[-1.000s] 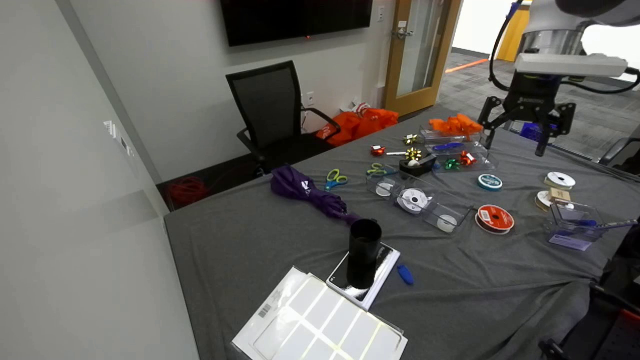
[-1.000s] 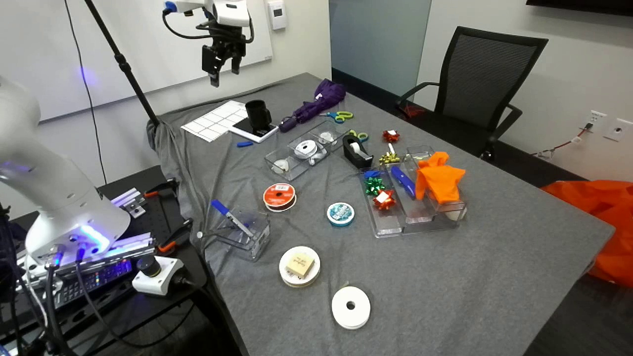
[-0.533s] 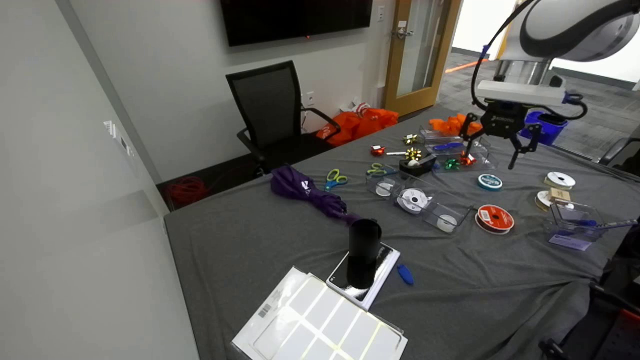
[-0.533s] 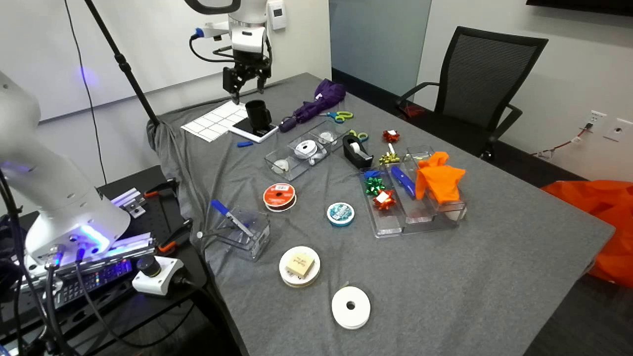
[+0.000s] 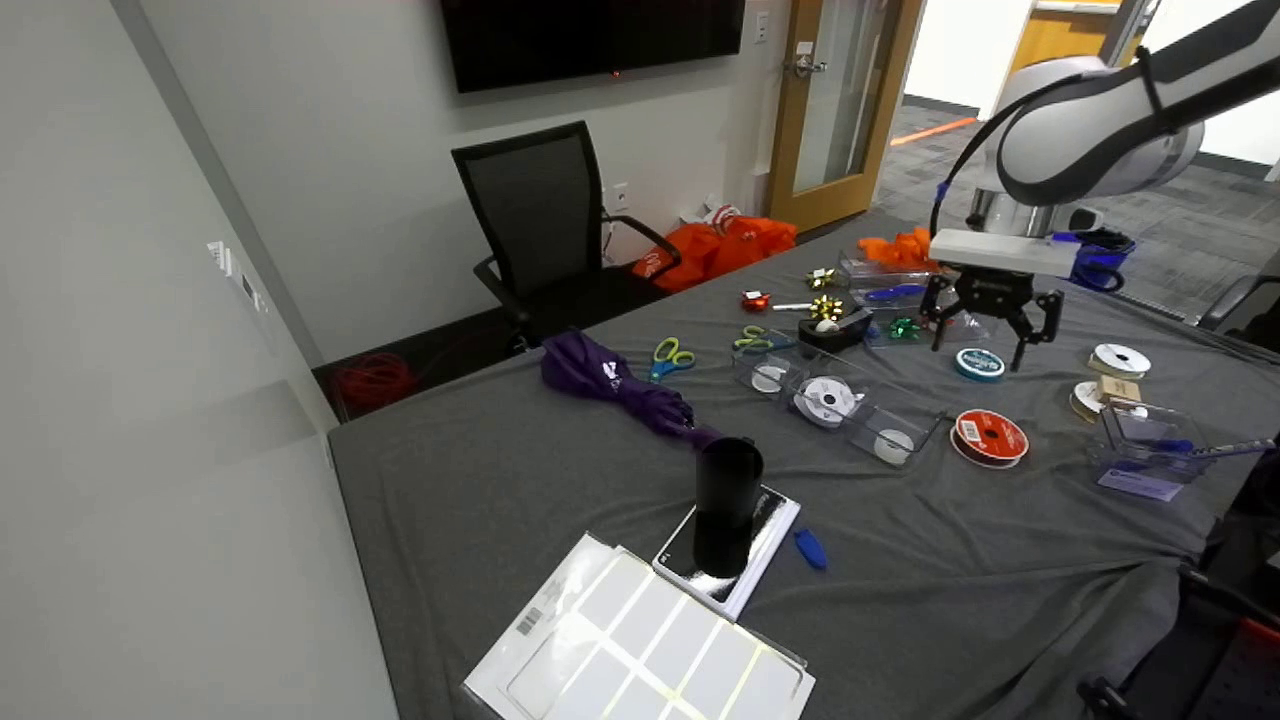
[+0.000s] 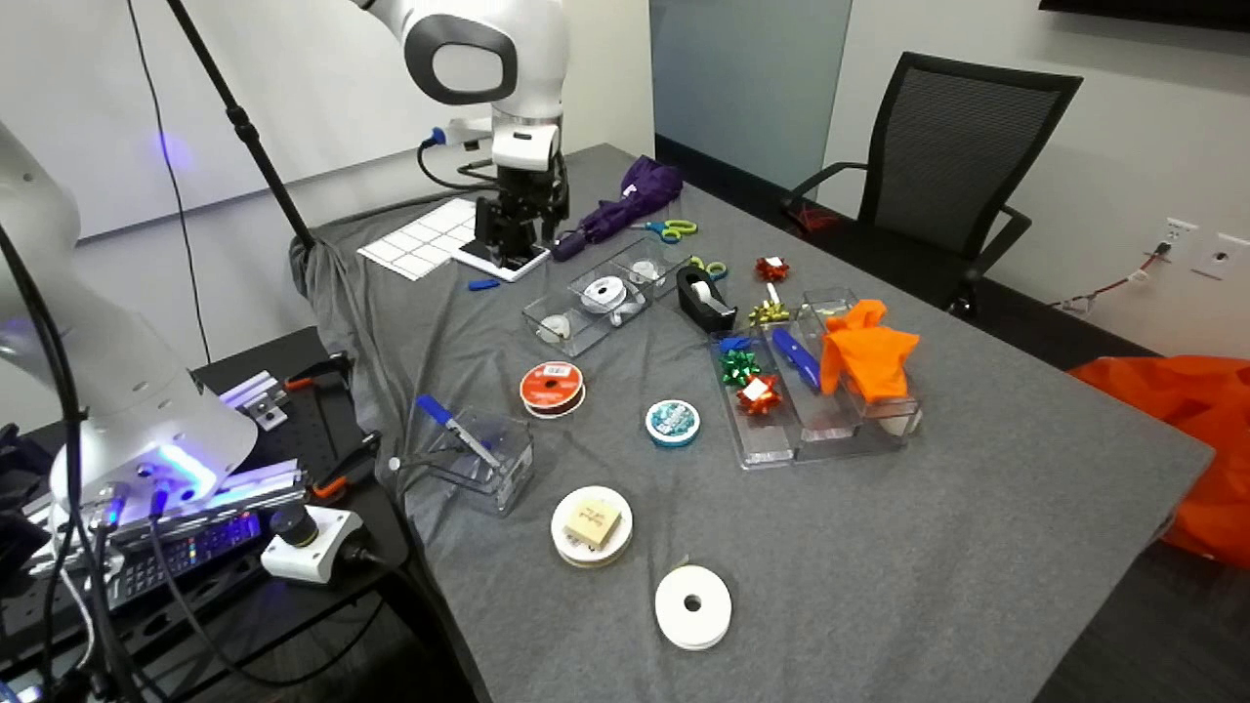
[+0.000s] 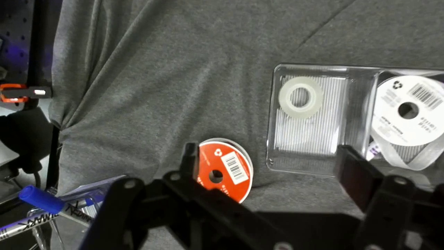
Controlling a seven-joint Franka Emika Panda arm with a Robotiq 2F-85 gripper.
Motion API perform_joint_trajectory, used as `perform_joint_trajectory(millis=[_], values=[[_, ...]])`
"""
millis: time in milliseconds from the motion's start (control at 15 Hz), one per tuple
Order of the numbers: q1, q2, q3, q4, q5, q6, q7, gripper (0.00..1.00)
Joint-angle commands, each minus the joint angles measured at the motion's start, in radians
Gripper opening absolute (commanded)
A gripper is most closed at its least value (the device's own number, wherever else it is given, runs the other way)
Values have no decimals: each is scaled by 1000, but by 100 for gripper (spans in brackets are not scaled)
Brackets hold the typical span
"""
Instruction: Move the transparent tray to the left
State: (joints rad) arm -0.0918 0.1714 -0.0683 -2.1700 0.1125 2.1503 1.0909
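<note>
**The hand point(image 7: 267, 151) hangs in the air; the clear tray point(image 7: 307, 135) sits on the desk point(image 6: 928, 547)**

In an exterior view, nearest is a white spool point(image 6: 693, 630), lying flat, maybe so it can't roll. Left and farther, a wood block point(image 6: 592, 522) sits on top of another spool point(image 6: 564, 542), perhaps to save room. Farther left, a small clear box point(image 6: 513, 493) holds long pens point(image 6: 461, 434). They lean out, likely because the box is too short for them.

Next comes a red spool point(image 6: 568, 392). To its right, a second tray point(image 6: 767, 455) keeps bows point(image 6: 759, 395) in one part, likely so they don't get lost.

Farther, left of the second tray, is the clear tray, the one I think must move. In the wrist view, a tape roll point(image 7: 300, 113) and a ribbon spool point(image 7: 399, 128) lie loose in its parts. Tipping could make them slide, so it's best moved flat. I can't tell whose left the job means.

The hand hangs above the desk. Its fingers point(image 7: 359, 180) are wide apart with nothing between them. I think the gap is for pinching the tray's wall.

Farthest, a purple umbrella point(image 6: 649, 186) lies folded thin, so it takes little space.
</note>
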Motion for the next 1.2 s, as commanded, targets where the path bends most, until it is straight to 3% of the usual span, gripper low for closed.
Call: perform_joint_trajectory(millis=[0, 533, 1133], values=[[13, 52, -38, 11, -73, 16, -4, 100], [22, 72, -40, 12, -48, 39, 20, 100], [114, 254, -45, -48, -74, 308, 141, 100]])
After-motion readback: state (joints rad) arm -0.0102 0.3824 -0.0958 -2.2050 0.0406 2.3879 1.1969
